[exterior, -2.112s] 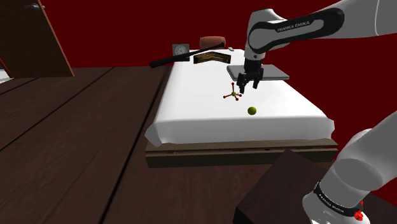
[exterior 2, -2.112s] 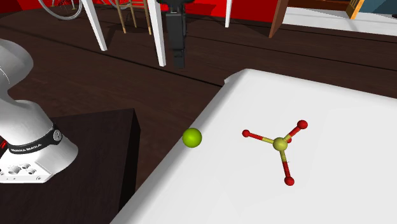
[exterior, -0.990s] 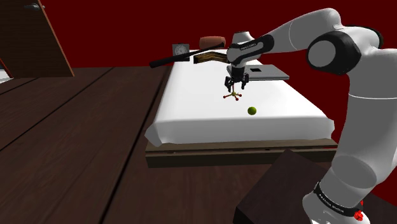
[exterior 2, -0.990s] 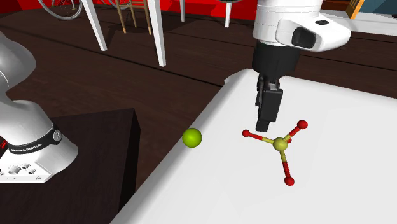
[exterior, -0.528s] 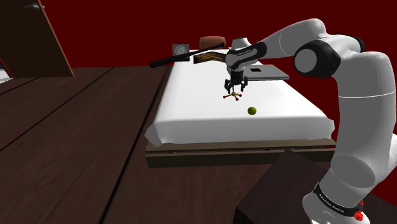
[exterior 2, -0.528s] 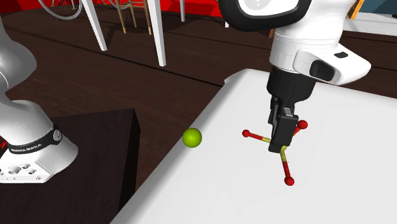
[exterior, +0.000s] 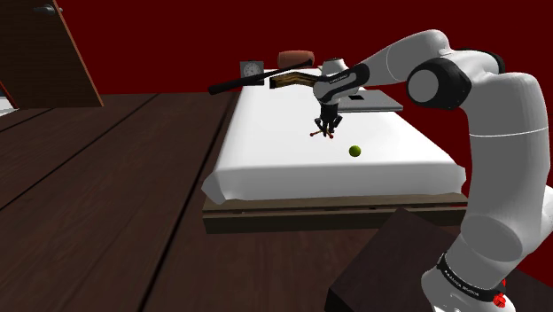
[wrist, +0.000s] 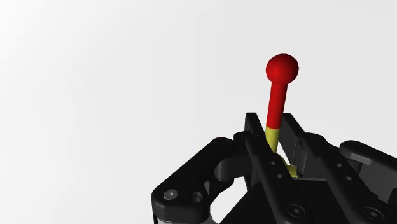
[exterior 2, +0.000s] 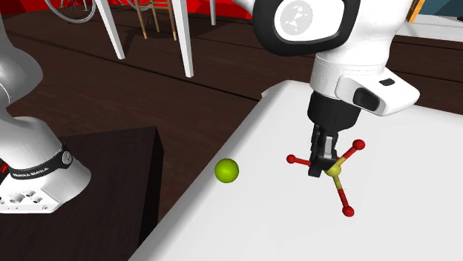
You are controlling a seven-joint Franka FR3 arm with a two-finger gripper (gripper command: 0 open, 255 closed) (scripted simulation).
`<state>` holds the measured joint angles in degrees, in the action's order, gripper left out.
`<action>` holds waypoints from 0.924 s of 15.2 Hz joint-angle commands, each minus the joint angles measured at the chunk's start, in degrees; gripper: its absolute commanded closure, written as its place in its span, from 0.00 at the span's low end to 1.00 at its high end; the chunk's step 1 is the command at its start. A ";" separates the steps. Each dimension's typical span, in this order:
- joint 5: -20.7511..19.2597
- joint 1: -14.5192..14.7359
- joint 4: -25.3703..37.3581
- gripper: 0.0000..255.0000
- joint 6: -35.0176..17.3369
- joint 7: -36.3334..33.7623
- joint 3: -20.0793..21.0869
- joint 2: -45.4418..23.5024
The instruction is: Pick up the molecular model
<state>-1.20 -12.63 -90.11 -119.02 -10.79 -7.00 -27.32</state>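
Note:
The molecular model (exterior 2: 337,172) has a yellow-green centre ball and red-tipped rods; it lies on the white bed (exterior 2: 415,215). My black gripper (exterior 2: 322,164) stands down over it, shut on its centre. From the wrist, one red-tipped rod (wrist: 280,83) sticks out beyond the fingers (wrist: 257,143), which clasp the yellow part. In the shoulder view the gripper (exterior: 325,129) sits on the model (exterior: 320,131) at the middle of the bed.
A green ball (exterior 2: 227,170) lies near the bed's edge, toward the stand (exterior 2: 89,185); in the shoulder view this green ball (exterior: 354,151) is to the model's right. A grey flat slab (exterior: 377,100), a clock (exterior: 252,68) and dark objects sit at the far end.
The fingers have shut on the model's centre. The model shifted slightly, and the green ball rolled a little along the bed edge.

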 commanded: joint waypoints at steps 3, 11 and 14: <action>0.00 0.01 -0.03 1.00 -0.03 0.00 0.01 -0.03; -0.06 0.01 1.56 1.00 2.58 0.13 -0.05 0.99; -0.10 0.02 2.93 1.00 4.58 0.21 -0.09 1.63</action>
<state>-1.31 -12.56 -87.84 -115.27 -10.69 -7.05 -25.84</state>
